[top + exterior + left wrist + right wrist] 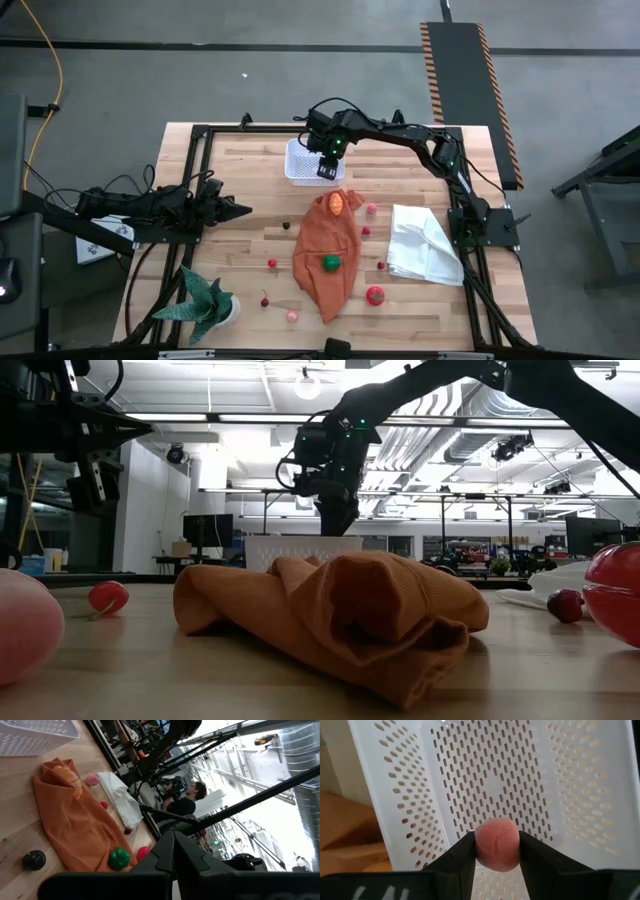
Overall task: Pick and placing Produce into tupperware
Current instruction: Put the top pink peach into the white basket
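Observation:
The tupperware (303,160), a white tub with perforated base and walls, stands at the table's far middle. My right gripper (327,168) hangs over it, pointing steeply down, shut on a small pink round piece of produce (496,844). In the low view this gripper (338,520) is just above the tub's rim (303,542). More produce lies nearer: an orange piece (337,202) and a green one (331,262) on the orange cloth (325,250), and a red one (375,295) on the wood. My left gripper (240,210) rests shut and level at the left. My right gripper pinches the pink piece by its two opposite sides (479,845) between its two fingers (462,855). The fingers come from above, slanting steeply down. The piece is lifted clear, above the tupperware's perforated base (490,780).
A white cloth (425,245) lies at the right. A green spiky potted plant (205,305) stands at the near left. Small red, pink and dark cherry-like pieces (272,264) are scattered on the wood around the orange cloth. A black frame (200,135) borders the table.

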`<state>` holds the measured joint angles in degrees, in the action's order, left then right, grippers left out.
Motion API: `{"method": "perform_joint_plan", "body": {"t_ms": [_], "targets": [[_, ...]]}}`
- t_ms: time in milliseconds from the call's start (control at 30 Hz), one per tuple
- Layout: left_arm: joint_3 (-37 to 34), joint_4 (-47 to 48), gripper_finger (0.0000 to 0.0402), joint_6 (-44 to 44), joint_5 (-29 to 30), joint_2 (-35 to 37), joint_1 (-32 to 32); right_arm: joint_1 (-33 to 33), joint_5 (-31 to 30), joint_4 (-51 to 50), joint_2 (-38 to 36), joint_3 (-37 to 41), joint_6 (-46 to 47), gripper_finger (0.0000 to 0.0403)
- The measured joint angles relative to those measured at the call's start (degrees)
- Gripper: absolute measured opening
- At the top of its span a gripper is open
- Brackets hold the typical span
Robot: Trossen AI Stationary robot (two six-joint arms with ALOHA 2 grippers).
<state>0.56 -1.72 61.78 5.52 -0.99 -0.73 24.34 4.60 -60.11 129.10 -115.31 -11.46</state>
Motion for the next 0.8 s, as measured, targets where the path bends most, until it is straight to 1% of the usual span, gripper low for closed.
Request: {"method": "perform_joint_plan", "body": {"t_ms": [367,800], "targets": [[0.0,0.0,0.0001,0.0,0.0,0.0,0.0,0.0,0.0,0.0,0.2,0.0,-2.4,0.0119],[0.0,0.0,0.0001,0.2,0.0,0.0,0.0,0.0,-0.4,-0.6,2.7,0.1,-2.6,0.0119]]}}
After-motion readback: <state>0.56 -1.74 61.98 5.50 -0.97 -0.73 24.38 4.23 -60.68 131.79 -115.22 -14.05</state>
